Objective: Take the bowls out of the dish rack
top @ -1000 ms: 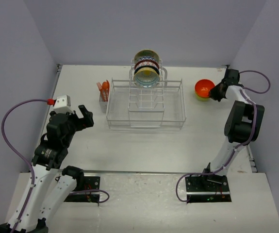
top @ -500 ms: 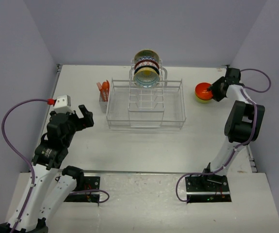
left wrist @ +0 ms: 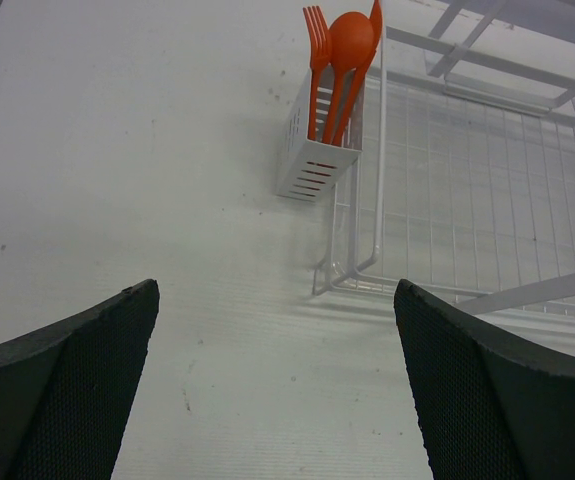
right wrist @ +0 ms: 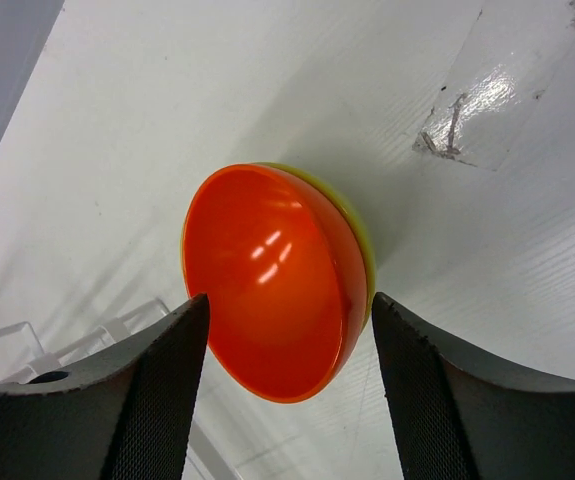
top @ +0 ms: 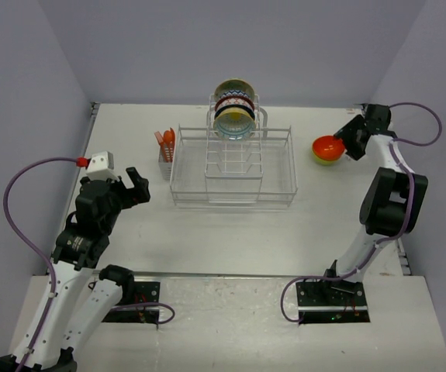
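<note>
Two bowls out, three waiting in the dish rack point(top: 234, 191)

The orange bowl point(top: 327, 145) sits nested in the lime-green bowl point(right wrist: 365, 255) on the surface point(top: 207, 232) right of the rack. The right claw point(top: 350, 139) is spread on either side of it, seemingly clear of the rim. The left claw point(left wrist: 275, 300) hangs spread by the cutlery holder point(left wrist: 317, 160). Next, the teal bowl point(top: 234, 124), standing upright in the central slots before the patterned bowl point(top: 234, 103) and cream bowl point(top: 234, 85), calls for a rim pinch.

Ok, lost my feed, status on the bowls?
Left claw open, empty. Right claw open at orange bowl, nested in lime-green bowl. Three bowls in dish rack.
</note>
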`<state>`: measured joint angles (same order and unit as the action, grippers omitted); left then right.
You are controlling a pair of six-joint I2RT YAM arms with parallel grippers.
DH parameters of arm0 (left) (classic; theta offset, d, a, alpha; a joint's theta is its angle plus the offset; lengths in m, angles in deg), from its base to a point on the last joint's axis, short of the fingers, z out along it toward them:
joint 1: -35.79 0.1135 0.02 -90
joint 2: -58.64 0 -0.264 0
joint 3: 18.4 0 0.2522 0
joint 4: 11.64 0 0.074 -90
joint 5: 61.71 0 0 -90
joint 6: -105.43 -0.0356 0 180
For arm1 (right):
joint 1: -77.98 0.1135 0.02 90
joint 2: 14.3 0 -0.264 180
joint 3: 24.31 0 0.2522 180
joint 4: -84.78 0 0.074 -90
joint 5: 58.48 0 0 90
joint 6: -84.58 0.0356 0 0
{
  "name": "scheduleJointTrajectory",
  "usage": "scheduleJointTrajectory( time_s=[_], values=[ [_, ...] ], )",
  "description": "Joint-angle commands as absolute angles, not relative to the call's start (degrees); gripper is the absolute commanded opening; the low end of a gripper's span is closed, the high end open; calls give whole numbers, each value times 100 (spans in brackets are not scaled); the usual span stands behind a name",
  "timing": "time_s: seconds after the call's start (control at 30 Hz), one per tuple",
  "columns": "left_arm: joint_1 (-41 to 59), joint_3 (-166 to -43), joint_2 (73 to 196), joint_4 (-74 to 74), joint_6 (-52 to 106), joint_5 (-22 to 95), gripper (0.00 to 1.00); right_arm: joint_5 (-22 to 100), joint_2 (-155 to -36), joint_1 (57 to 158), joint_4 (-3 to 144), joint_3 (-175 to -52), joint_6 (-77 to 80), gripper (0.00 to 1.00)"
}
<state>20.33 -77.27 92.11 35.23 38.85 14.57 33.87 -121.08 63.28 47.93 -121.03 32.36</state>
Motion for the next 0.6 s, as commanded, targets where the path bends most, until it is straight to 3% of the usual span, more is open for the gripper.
scheduleJointTrajectory(
  time_s=[0.0, 0.13, 0.27, 0.37, 0.43, 0.57],
  values=[
    [2006, -7716, 9221, 3368, 3872, 1396, 100, 3222, -11749, 6321, 4738, -12060, 3009, 67],
    [2006, -7716, 9230, 3376, 3864, 1396, 100, 3345, -11328, 6330, 5079, -11709, 3096, 63],
    [2006, -7716, 9221, 3377, 3864, 1387, 100, 3714, -10441, 6400, 5781, -10883, 3220, 47],
    [2006, -7716, 9230, 3368, 3864, 1396, 100, 3443, -9720, 6733, 5802, -10680, 3018, 42],
    [2006, -7716, 9248, 3368, 3864, 1413, 100, 3241, -9220, 7137, 5731, -10654, 2799, 32],
    [2006, -7716, 9248, 3368, 3864, 1422, 100, 3170, -8604, 8041, 5678, -10732, 2439, 30]
  ],
)
